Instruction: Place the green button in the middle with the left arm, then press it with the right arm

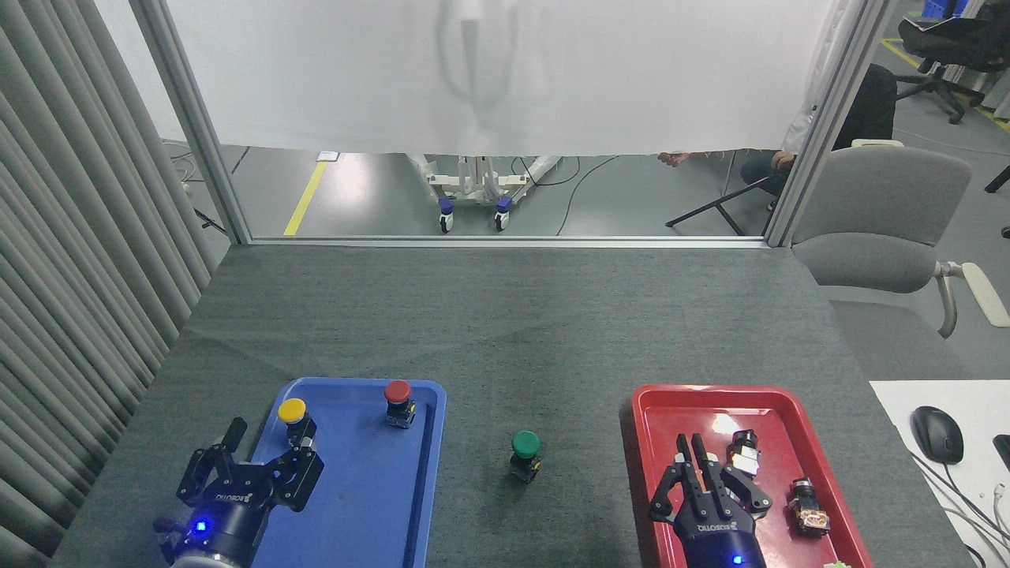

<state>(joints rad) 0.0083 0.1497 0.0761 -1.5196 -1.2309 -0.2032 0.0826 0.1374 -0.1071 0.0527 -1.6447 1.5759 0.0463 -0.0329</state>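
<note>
From the head view, the green button (525,454) stands upright on the middle (513,347) of the surface, a bare stretch of dark grey felt-like cloth, with open room on every side: the blue tray (410,505) lies to its left and the red tray (678,410) to its right, neither touching it. The button has a round domed green cap on a short dark block base. The left gripper (264,450) hovers over the near left edge of the blue tray, its black fingers (233,436) spread apart and holding nothing, just near of the yellow button (294,418); the red button (398,402) stands farther right in the same tray. The right gripper (690,454) hangs over the red tray with its fingers together, close beside small switch parts (742,456) lying there. Both trays are smooth glossy plastic with rounded corners. Beyond the far edge stand an aluminium frame, a white curtain and a grey floor; a grey chair (876,221) sits far right, and a black mouse (937,434) on a white desk at right.
</note>
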